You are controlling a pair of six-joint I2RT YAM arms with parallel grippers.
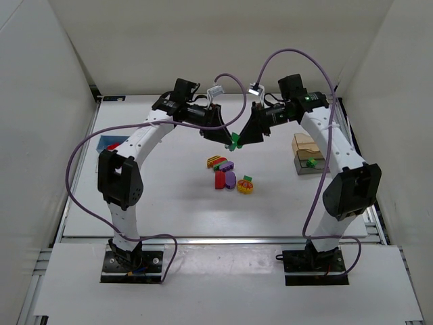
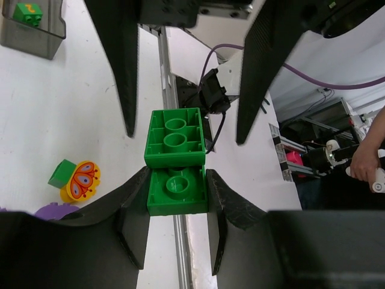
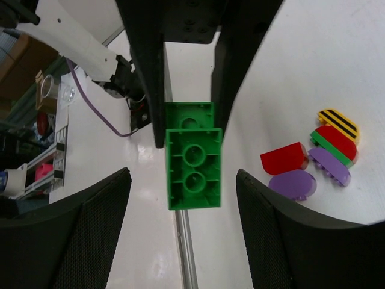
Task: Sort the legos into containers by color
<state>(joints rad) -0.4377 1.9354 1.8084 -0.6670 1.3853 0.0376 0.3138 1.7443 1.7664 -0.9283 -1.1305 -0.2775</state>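
Two joined green legos [image 1: 235, 141] hang in the air between my grippers at the table's far middle. My left gripper [image 2: 177, 191] is shut on the smaller green lego [image 2: 177, 194]; the longer green lego [image 2: 175, 137] is stuck to it. My right gripper [image 3: 183, 208] is open, its jaws wide apart on either side of the longer green lego [image 3: 194, 168] without touching it. Loose legos [image 1: 230, 174] lie below: red [image 3: 284, 158], purple [image 3: 293, 183], a yellow striped one [image 3: 338, 122] and a yellow butterfly piece [image 2: 81, 180].
A blue container [image 1: 111, 143] holding something red sits at the left. A tan container [image 1: 306, 143] and a dark-clear container [image 1: 309, 162] holding a green lego [image 2: 28, 13] sit at the right. White walls surround the table.
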